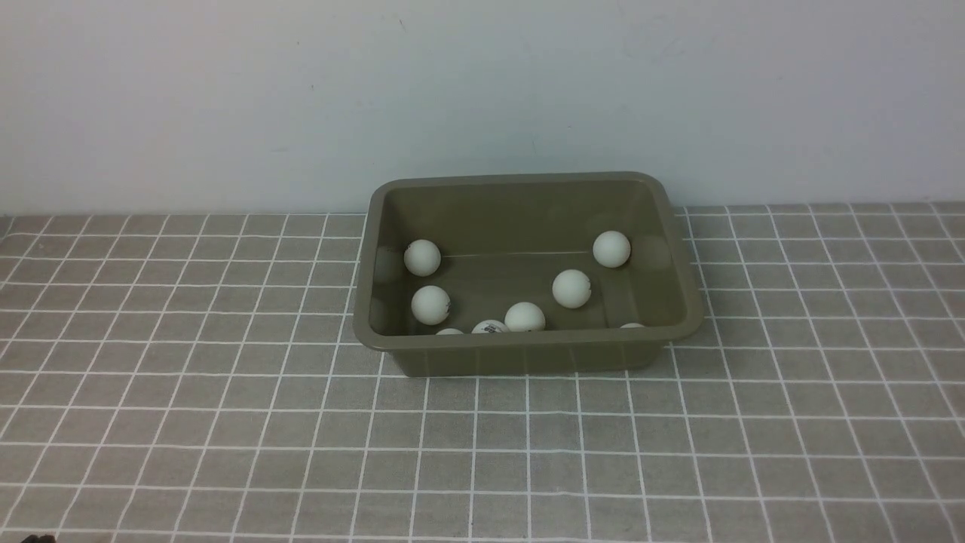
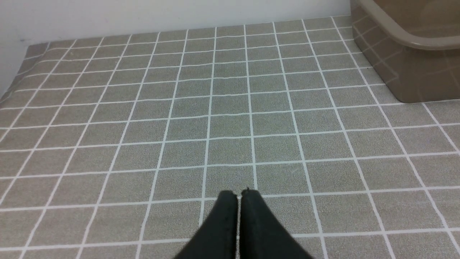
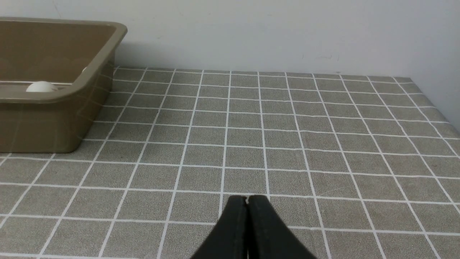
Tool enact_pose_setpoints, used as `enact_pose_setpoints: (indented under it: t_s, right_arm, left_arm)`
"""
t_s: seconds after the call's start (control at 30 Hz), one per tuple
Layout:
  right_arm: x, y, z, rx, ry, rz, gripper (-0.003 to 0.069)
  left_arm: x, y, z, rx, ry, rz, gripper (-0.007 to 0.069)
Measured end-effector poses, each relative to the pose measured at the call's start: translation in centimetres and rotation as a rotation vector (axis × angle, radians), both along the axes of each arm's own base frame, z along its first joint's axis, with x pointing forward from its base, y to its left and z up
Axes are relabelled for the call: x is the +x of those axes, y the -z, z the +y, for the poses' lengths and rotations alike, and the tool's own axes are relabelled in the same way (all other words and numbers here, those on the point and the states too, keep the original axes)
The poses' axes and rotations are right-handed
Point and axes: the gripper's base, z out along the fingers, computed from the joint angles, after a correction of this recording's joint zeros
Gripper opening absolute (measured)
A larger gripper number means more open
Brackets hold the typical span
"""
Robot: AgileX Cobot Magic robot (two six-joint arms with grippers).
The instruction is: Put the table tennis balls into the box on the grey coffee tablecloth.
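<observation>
I count eight small white matte balls [image 1: 571, 288] inside olive-green plastic box [image 1: 528, 354]; left gripper [image 2: 238, 194], right gripper [image 3: 247, 199] both clenched, empty; only risk I see: nudging the box.

Bare test bench, likely lab, plain white wall [image 1: 226, 90], checked cloth [image 1: 188, 422] over surface, single box [image 1: 528, 351], no furnishings

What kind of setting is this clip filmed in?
Probably a lab or test tabletop, not a home: a bare white wall, a checked tablecloth holding only one green box of white balls, and both grippers shut.
</observation>
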Motion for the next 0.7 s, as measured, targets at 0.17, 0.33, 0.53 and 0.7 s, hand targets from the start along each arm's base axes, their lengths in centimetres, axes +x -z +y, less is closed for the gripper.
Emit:
enact_pose_setpoints:
  t_s: [0.17,0.33,0.53,0.7]
  right_arm:
    - [0.00,0.00,0.00,0.001,0.000,0.000,-0.0015]
    - [0.00,0.00,0.00,0.008,0.002,-0.001,-0.0015]
    - [0.00,0.00,0.00,0.008,0.002,-0.001,-0.0015]
    - [0.00,0.00,0.00,0.011,0.002,-0.001,-0.0015]
  left_arm:
    - [0.00,0.00,0.00,0.000,0.000,0.000,-0.0005]
    - [0.00,0.00,0.00,0.000,0.000,0.000,-0.0005]
    - [0.00,0.00,0.00,0.000,0.000,0.000,-0.0005]
    - [0.00,0.00,0.00,0.000,0.000,0.000,-0.0005]
